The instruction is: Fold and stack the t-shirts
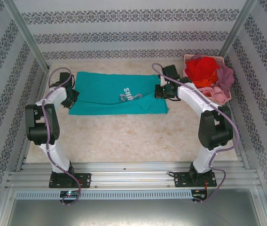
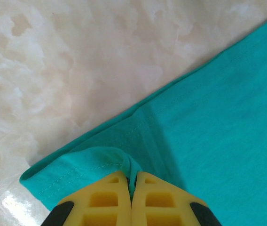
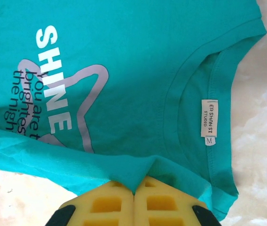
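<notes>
Currently, pink basket (image 1: 218,60) w/ red tee (image 1: 203,70), mauve tee (image 1: 225,77) heaped inside, L gripper (image 2: 131,181), R gripper (image 3: 134,190) each pinching teal tee (image 1: 105,96).

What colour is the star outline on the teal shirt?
Pale grey star outline on the teal shirt; right wrist view shows it best.

Bright even light; soft shadows; glare on the table (image 2: 12,206); fingers (image 2: 106,200) perhaps slightly blurred

We're looking at a beige marble-patterned tabletop (image 1: 124,136), glossy and mottled up close. At its far right corner sits a pink plastic lattice basket (image 1: 218,59). White walls with grey floral bands (image 1: 133,28) ring us, and ribbed aluminium rails (image 1: 133,173) line the near edge.
</notes>
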Controlling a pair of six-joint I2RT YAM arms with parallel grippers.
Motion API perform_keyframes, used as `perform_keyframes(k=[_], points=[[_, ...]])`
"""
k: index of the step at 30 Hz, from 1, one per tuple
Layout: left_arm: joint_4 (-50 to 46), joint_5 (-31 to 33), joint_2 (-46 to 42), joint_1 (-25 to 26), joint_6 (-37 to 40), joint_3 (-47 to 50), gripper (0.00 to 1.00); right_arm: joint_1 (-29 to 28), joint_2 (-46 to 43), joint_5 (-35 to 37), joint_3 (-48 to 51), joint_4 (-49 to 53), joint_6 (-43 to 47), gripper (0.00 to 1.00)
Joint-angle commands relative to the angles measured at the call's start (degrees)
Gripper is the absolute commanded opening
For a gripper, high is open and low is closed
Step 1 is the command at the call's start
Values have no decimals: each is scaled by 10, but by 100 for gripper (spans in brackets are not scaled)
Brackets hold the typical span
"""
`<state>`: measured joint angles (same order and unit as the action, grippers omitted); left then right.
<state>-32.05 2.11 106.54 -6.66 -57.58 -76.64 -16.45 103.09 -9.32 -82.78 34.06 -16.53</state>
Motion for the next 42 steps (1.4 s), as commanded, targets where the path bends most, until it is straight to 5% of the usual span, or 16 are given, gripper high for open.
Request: perform_keyframes(k=[1, 32, 35, 38, 42], points=[[-20, -3, 16, -8, 12, -27, 0, 9, 15, 6, -21, 6, 8, 1], [-26, -21, 116, -8, 27, -106, 4, 26, 92, -1, -39, -7, 1, 5], [-28, -21, 122, -8, 27, -107, 10, 26, 90, 0, -38, -12, 1, 23], [-28, -23, 121, -8, 27, -105, 32, 26, 72, 4, -25, -29, 4, 54], [-15, -27, 92, -7, 39, -86, 69, 26, 16, 26, 24, -74, -1, 78]])
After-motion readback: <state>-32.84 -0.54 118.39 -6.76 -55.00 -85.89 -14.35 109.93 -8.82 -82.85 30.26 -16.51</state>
